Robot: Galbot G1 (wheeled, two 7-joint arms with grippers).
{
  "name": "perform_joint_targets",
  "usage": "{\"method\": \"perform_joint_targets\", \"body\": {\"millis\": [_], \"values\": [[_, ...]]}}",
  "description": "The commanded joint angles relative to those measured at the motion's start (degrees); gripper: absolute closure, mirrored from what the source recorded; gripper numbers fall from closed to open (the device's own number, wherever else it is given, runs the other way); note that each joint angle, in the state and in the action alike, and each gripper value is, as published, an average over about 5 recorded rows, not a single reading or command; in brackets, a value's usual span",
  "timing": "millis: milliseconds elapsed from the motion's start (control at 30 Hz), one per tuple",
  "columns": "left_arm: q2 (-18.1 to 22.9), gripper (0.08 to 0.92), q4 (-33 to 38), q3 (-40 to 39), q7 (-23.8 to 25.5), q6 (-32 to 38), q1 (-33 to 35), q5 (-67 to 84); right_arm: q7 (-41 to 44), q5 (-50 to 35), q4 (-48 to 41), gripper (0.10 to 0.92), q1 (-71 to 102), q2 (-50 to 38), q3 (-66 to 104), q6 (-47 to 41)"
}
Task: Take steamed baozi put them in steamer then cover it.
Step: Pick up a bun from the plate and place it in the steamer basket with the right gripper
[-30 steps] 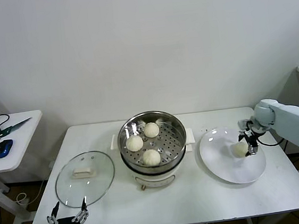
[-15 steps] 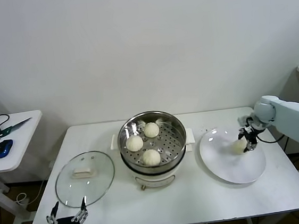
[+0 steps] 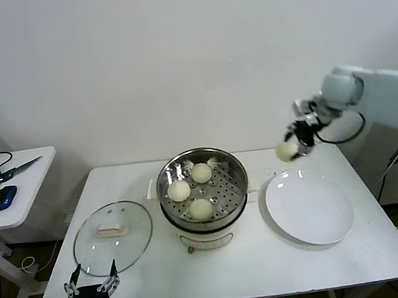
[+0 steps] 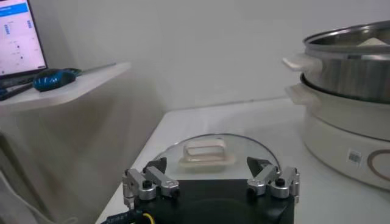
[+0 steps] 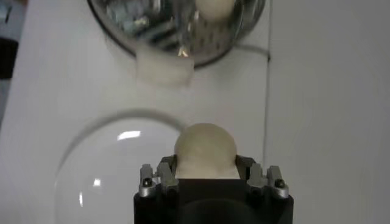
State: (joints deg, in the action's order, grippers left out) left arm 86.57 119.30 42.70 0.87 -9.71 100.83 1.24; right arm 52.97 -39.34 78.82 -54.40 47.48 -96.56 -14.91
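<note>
Right gripper (image 3: 292, 144) pinches the last baozi (image 3: 285, 152) and has lifted it off the white plate (image 3: 309, 208), so it can go to the steamer (image 3: 203, 189) with three buns. That arm reaches high. Left gripper (image 3: 91, 287) waits spread wide by the cover (image 3: 113, 236).

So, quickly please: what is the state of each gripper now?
Left gripper: open, holding nothing, near the glass lid.
Right gripper: closed on a bun, raised above the plate.
</note>
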Motion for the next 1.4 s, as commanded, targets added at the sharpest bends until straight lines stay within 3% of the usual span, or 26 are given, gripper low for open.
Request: {"method": "perform_joint_targets", "body": {"millis": [33, 300, 633, 1233, 1400], "values": [[0.0, 0.177, 0.0, 0.0, 0.0, -0.1, 0.0, 0.0, -9.6, -19.5, 16.9, 0.381, -11.1, 9.3, -3.7, -12.3], [-0.2, 0.177, 0.1, -0.2, 0.0, -0.1, -0.5, 0.3, -13.9, -14.8, 9.7, 0.38, 3.5, 17.0, -0.1, -14.6], [-0.5, 0.177, 0.0, 0.4, 0.0, 0.1, -0.2, 0.1, -14.3, -7.2, -0.2, 0.38, 12.9, 19.6, 0.4, -14.5], [-0.4, 0.177, -0.2, 0.8, 0.1, -0.1, -0.5, 0.4, -13.2, -4.6, -2.4, 0.377, 14.5, 20.6, -0.2, -13.8], [-0.3, 0.177, -0.2, 0.9, 0.1, -0.1, -0.4, 0.5, -12.7, -3.6, -3.0, 0.319, 14.3, 20.6, 0.7, -12.8]]}}
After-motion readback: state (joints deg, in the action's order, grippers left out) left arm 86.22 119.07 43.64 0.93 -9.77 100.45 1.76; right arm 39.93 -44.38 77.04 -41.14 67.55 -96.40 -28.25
